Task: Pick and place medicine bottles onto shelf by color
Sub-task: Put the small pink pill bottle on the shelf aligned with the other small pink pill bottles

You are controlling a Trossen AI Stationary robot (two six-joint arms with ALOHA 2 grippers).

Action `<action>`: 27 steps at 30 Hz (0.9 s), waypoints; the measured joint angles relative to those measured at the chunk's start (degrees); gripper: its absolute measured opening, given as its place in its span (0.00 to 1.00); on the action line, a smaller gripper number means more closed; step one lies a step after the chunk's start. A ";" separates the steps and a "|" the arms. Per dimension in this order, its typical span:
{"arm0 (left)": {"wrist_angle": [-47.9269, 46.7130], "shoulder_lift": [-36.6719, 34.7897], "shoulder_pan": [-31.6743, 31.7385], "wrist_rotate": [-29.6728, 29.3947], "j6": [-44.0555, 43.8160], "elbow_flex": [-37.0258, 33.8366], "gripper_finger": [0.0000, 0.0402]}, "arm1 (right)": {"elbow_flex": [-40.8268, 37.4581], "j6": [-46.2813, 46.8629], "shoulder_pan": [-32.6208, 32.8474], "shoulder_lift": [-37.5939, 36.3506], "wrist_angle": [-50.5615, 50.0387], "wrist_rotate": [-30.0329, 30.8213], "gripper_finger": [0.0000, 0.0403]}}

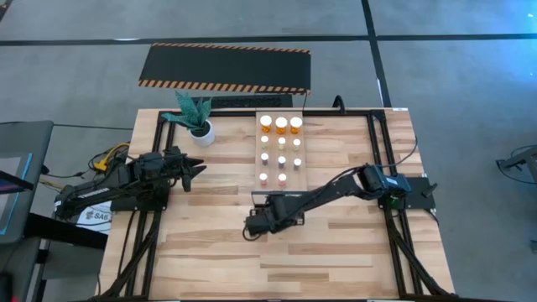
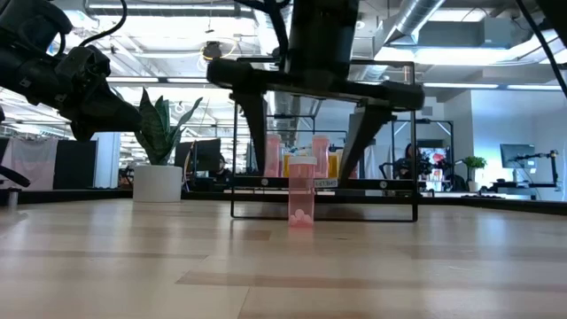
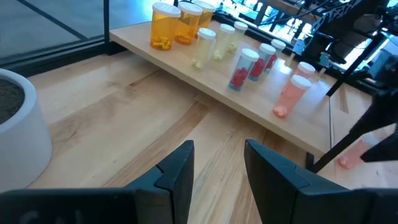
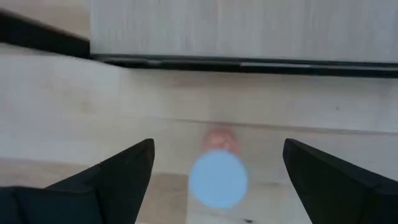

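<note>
The pale wood shelf [image 1: 270, 138] lies at the table's far middle. It carries rows of white-capped bottles: orange [image 3: 165, 25], yellowish [image 3: 204, 46], red-filled [image 3: 241, 68] and pink [image 3: 291, 94]. One pink bottle [image 2: 301, 206] stands upright on the tabletop just before the shelf's dark frame [image 2: 323, 213]. My right gripper [image 4: 217, 146] hangs open right over it, one finger on each side, touching nothing; in the high view the gripper [image 1: 256, 225] hides the bottle. My left gripper [image 3: 217, 158] is open and empty at the table's left [image 1: 198, 168], pointing toward the shelf.
A white pot with a green plant [image 1: 200, 126] stands at the far left of the table, close to my left gripper. A black mat with striped orange edges [image 1: 225, 67] lies beyond the far edge. Bare planks [image 1: 277, 264] fill the table's near half.
</note>
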 joint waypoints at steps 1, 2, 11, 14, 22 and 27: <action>-0.01 0.00 0.00 0.01 0.00 0.00 0.32 | -0.22 -0.09 0.20 0.00 0.32 0.04 0.94; -0.02 0.00 -0.01 0.03 0.00 0.00 0.32 | -0.63 -0.13 0.31 0.00 0.53 0.02 0.94; -0.02 0.00 -0.02 0.01 0.00 0.02 0.32 | -3.20 0.26 0.65 -0.02 3.42 -2.35 0.88; -0.01 0.00 0.00 0.01 0.00 0.00 0.32 | -3.22 0.70 0.95 -0.01 3.62 -3.32 0.84; -0.02 0.00 -0.01 0.01 0.00 0.01 0.32 | -3.24 2.65 1.76 -0.02 3.70 -2.25 0.68; -0.02 0.00 -0.01 0.01 0.00 0.02 0.32 | -3.24 2.65 1.73 -0.02 3.87 -2.19 0.60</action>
